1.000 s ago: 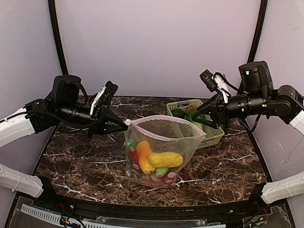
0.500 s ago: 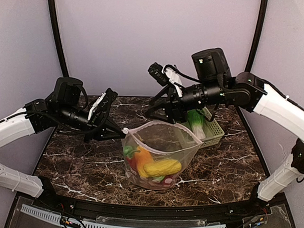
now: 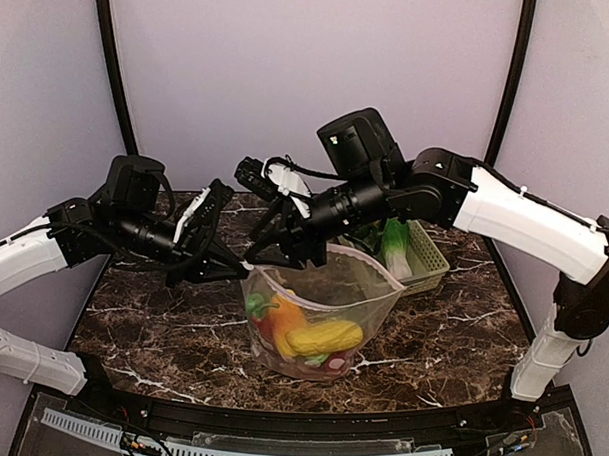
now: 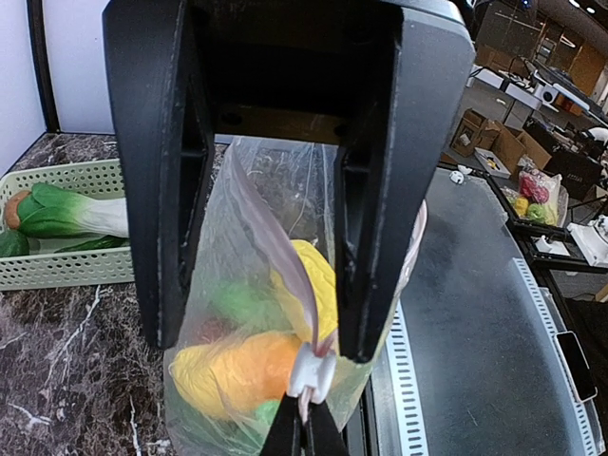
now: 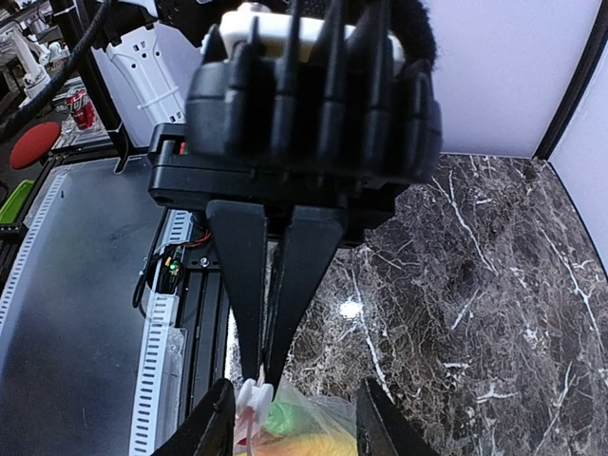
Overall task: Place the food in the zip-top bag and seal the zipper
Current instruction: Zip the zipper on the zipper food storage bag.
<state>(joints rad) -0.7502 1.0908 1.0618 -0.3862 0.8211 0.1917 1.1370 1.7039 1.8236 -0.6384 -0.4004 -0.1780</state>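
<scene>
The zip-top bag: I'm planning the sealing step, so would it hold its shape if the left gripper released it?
Probably not: the zip-top bag looks thin and creased, its mouth held up by the left gripper, so it would likely sag. The food piled low probably keeps its bottom from sliding.

zip-top bag (image 4: 247,237) bottom cut by lower edge in left wrist view, food (image 4: 228,375) inside blurred through plastic, left tool (image 4: 304,434) mostly out of frame, basket (image 3: 431,254) at surface (image 3: 151,323) far right corner half behind right arm (image 3: 505,205), right tool (image 5: 294,391) finger bases cut off
</scene>
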